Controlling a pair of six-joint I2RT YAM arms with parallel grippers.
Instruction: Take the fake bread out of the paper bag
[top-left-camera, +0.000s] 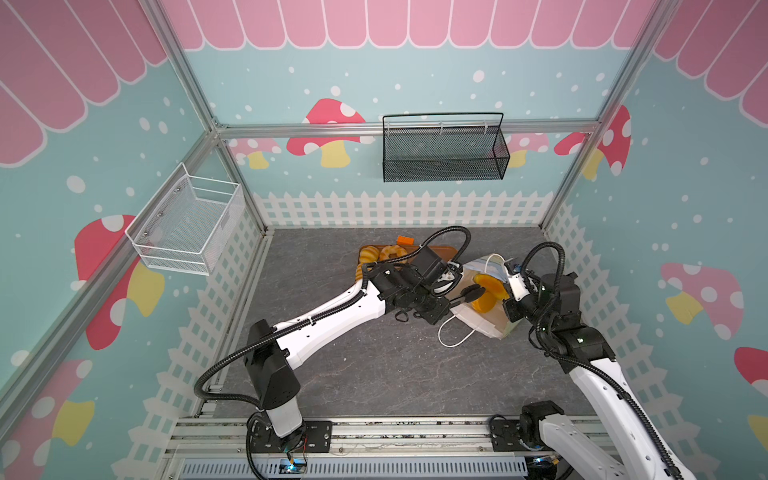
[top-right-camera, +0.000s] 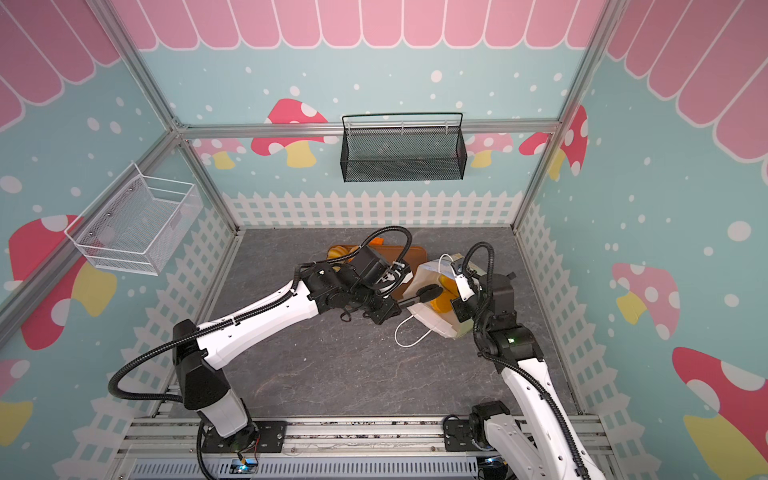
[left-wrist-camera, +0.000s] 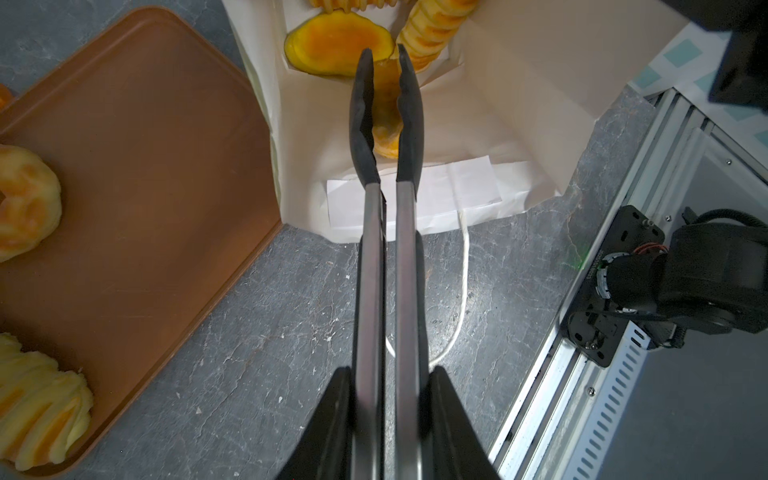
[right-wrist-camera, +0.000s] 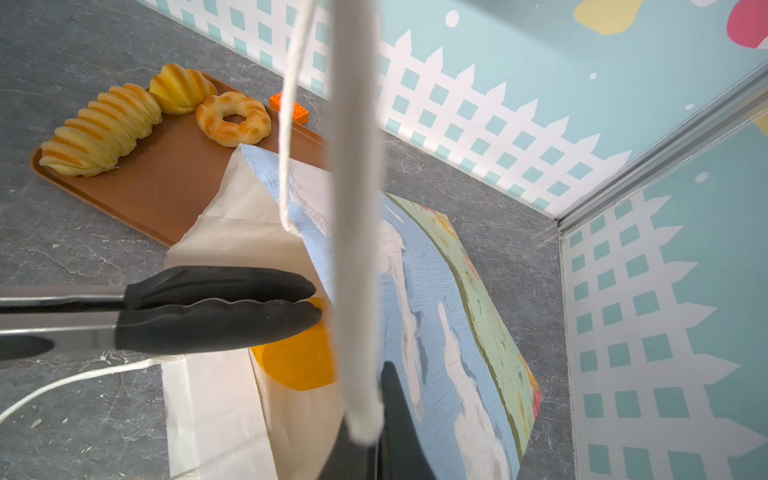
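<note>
Table: a grey stone-patterned table (top-left-camera: 374, 365). A loose white cord loop (top-left-camera: 453, 337) of the bag lies on its near part.
Left gripper: the left gripper (left-wrist-camera: 390, 382) is clamped on the arms of long steel tongs with black silicone tips (left-wrist-camera: 368, 249).
Tong tips: passed in through the bag mouth and closed on one flat golden-orange piece of fake bread (left-wrist-camera: 386, 124), which is pinched edge-on.
Paper bag: the white-lined paper bag with blue sky-and-cloud print (right-wrist-camera: 436, 299) is set right of centre, with its mouth turned left and up.
Remaining inside: a flat oval piece (left-wrist-camera: 338, 45) and a ridged roll (left-wrist-camera: 430, 37) are seen deeper in. Contact with the tips cannot be judged.
Right gripper: the right gripper (right-wrist-camera: 370, 449) is closed on the upper white cord handle (right-wrist-camera: 357, 208), and the mouth is held open by it.
Tray: a flat orange-brown plastic tray (right-wrist-camera: 166, 187) lies just left of the bag. A ridged long roll (right-wrist-camera: 102, 129), a shell-shaped bun (right-wrist-camera: 180, 89) and a speckled ring doughnut (right-wrist-camera: 232, 118) lie on it.
Far edge: a small orange toy brick (right-wrist-camera: 291, 108) is seen beyond the tray.
Step (judged): withdrawal of the pinched piece.
Method: the squeeze should be held constant. The tongs should be drawn back along their own line through the middle of the mouth, clear of the paper lip, with the handle held taut. A slip is likely on so thin and glossy a hold, so no fast swing is advised. The piece should be carried to bare tray only once it is clear of the bag.
</note>
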